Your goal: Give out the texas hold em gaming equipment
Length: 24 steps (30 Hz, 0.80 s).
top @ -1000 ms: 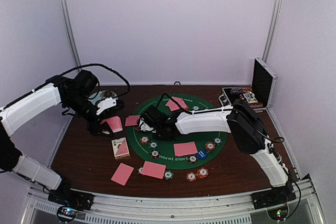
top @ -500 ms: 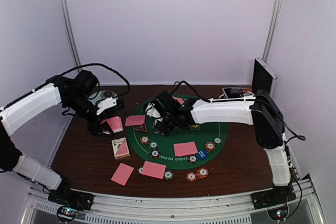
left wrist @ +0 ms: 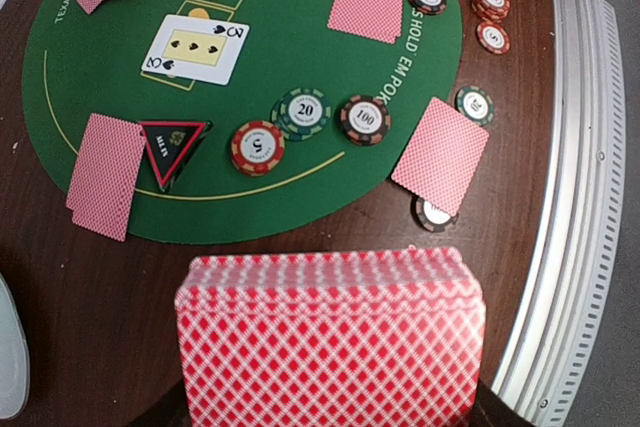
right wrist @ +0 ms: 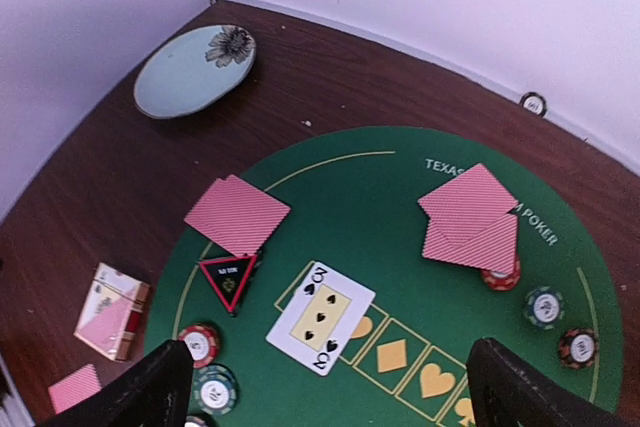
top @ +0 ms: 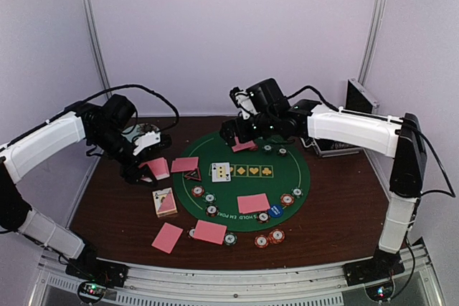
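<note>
My left gripper (top: 145, 170) is shut on a thick deck of pink-backed playing cards (left wrist: 330, 337) and holds it over the bare wood left of the round green mat (top: 287, 166). My right gripper (right wrist: 330, 397) hangs open and holds nothing, above the back of the mat. Below it a three of spades (right wrist: 320, 317) lies face up on the first marked slot. Beside that card are the black-red triangle marker (right wrist: 228, 280) and a face-down pair (right wrist: 237, 215). Another pair (right wrist: 470, 215) lies at the mat's far side. Striped chips (left wrist: 305, 112) and a blue disc (top: 275, 211) sit nearer the front.
A pale blue plate (right wrist: 195, 69) rests at the back left, partly under my left arm. The card box (top: 166, 202) lies on the wood left of the mat. The open aluminium case (top: 357, 116) stands at the back right. More face-down cards (top: 167, 237) and chips (top: 269, 238) lie near the front edge.
My right gripper has opened, risen from the mat's left side and swung to the back, leaving the three of spades face up. My left arm and deck have not moved.
</note>
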Each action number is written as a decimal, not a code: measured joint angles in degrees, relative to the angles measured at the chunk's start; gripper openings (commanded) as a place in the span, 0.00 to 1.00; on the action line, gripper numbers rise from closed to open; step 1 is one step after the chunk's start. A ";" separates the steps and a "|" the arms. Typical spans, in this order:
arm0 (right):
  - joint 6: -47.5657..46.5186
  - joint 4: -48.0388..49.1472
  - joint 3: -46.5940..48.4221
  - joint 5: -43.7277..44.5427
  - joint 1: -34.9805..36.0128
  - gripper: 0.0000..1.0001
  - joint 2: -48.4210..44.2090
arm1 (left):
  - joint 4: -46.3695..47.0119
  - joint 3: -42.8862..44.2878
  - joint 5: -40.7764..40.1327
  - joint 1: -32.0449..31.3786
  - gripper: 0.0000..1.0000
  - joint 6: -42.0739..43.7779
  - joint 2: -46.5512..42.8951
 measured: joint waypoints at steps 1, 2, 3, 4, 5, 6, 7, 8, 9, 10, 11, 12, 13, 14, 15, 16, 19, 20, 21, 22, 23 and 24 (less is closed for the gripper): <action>2.29 0.22 -0.17 -2.67 -0.61 1.00 -0.22 | 0.02 0.20 0.09 0.00 0.00 -0.02 0.13; 4.90 0.33 -0.24 -5.46 -1.40 1.00 -0.24 | 0.11 0.37 0.13 0.00 0.00 -0.02 0.26; 7.30 0.52 -0.39 -7.67 -1.99 1.00 -0.24 | 0.09 0.48 0.15 0.00 0.00 -0.02 0.35; 10.03 1.14 -0.92 -10.36 -2.40 1.00 -0.24 | 0.09 0.57 0.20 0.00 0.00 -0.02 0.46; 13.00 2.12 -1.64 -13.31 -2.49 0.99 -0.24 | 0.07 0.72 0.22 0.00 0.00 -0.02 0.66; 15.21 3.02 -2.34 -15.56 -2.43 0.99 -0.24 | 0.04 0.96 0.26 0.00 0.00 -0.02 0.90; 18.08 3.98 -3.23 -18.18 -2.12 0.99 -0.24 | 0.09 1.22 0.31 0.00 0.00 -0.02 1.18; 20.81 4.57 -3.93 -20.46 -1.90 0.99 -0.24 | 0.15 1.51 0.37 0.00 0.00 -0.04 1.53; 23.15 5.07 -4.37 -22.34 -1.27 1.00 -0.20 | 0.26 1.68 0.42 0.00 0.00 -0.04 1.84; 25.29 5.46 -4.55 -23.93 -0.87 0.99 -0.11 | 0.28 1.84 0.46 0.00 0.00 -0.04 2.10; 27.93 6.05 -4.57 -25.75 -0.33 0.99 0.02 | 0.33 1.97 0.52 0.00 0.00 -0.04 2.32; 29.99 6.82 -4.57 -27.26 0.11 1.00 0.15 | 0.39 2.03 0.57 0.00 0.00 -0.04 2.49; 32.11 7.69 -4.55 -28.68 0.55 1.00 0.33 | 0.44 2.14 0.57 0.00 0.00 -0.07 2.60; 34.18 8.63 -4.55 -30.10 0.92 0.99 0.57 | 0.52 2.19 0.59 0.00 0.00 -0.07 2.67; 36.22 9.90 -4.55 -31.54 1.27 0.99 0.94 | 0.59 2.19 0.59 0.00 0.00 -0.07 2.69; 38.45 11.43 -4.55 -32.96 1.62 1.00 1.40 | 0.57 2.25 0.59 0.00 0.00 -0.07 2.71; 43.58 15.10 -3.91 -36.54 2.91 1.00 3.61 | 0.79 2.45 0.61 0.00 0.00 -0.07 2.97; 44.72 15.52 -3.17 -37.38 3.41 0.99 4.61 | 0.90 2.51 0.61 0.00 0.00 -0.07 3.06; 45.70 15.91 -2.38 -38.18 3.85 0.99 5.62 | 0.98 2.58 0.61 0.00 0.00 -0.07 3.13; 46.34 16.15 -1.75 -38.75 4.20 0.98 6.49 | 0.98 2.71 0.61 0.00 0.00 -0.07 3.17; 47.23 16.46 -1.11 -39.50 4.50 0.98 7.39 | 0.96 2.97 0.61 0.00 0.00 -0.07 3.26; 47.69 16.74 -0.63 -40.06 4.85 0.97 8.13 | 1.09 3.15 0.63 0.00 0.00 -0.07 3.28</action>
